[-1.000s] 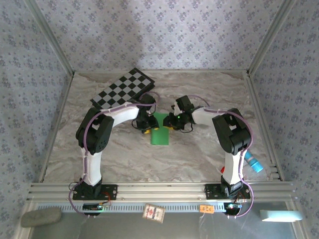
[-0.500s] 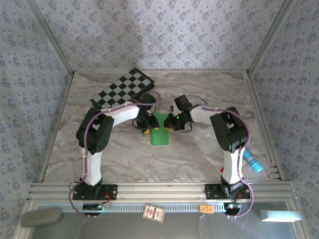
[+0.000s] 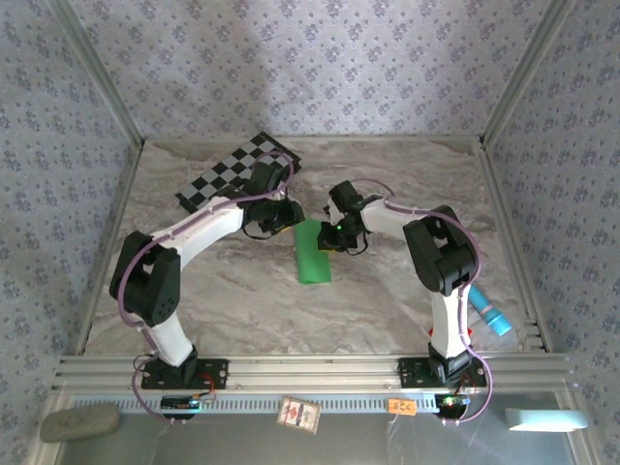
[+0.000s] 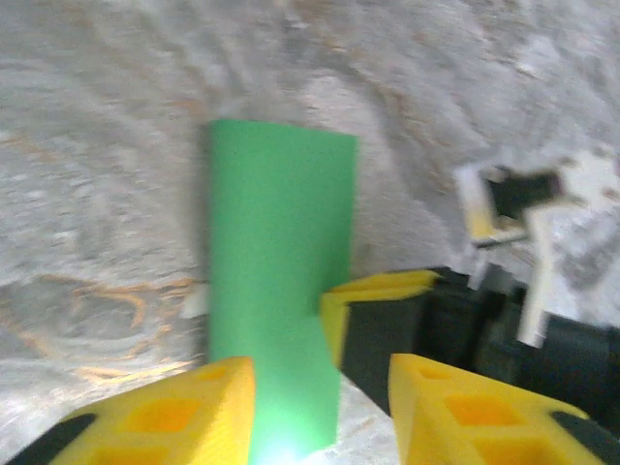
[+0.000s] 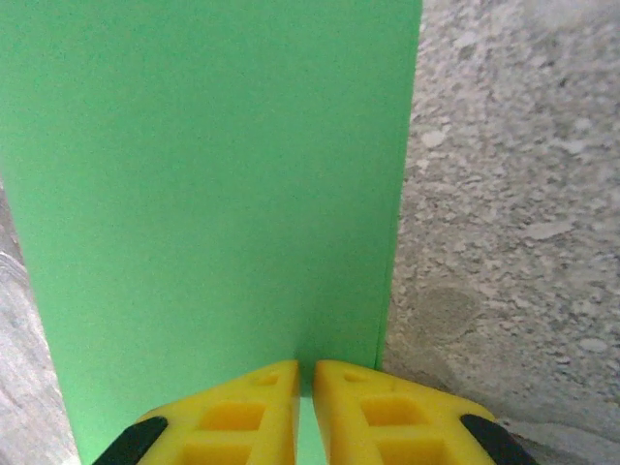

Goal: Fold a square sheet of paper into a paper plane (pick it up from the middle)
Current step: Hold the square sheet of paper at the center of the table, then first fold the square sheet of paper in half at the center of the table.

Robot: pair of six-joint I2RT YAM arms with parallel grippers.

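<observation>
On the far left of the desk (image 3: 194, 281) the checkered board (image 3: 232, 167) is lying out of the way, with the left arm crossing over its near corner. The left gripper (image 3: 274, 217) is hanging over the far end of the paper plane (image 3: 312, 254), its fingers (image 4: 165, 417) spread wide and holding nothing. In its wrist view the green strip is running out from between them, probably so that this arm is free to press or take the sheet while the other side is being held.

The paper plane is lying flat in the middle of the desk, between the two grippers. For now it is looking like a long folded strip, and no pointed nose is showing.

At its right edge, toward the far end, the right gripper (image 3: 332, 235) is pinching the paper. Its fingers (image 5: 228, 417) are almost meeting, apparently pinning the sheet for a fold.

The left fingers are not touching the paper, though that view is blurring. Beside the right arm's base a blue thing (image 3: 491, 318) is lying half hidden.
</observation>
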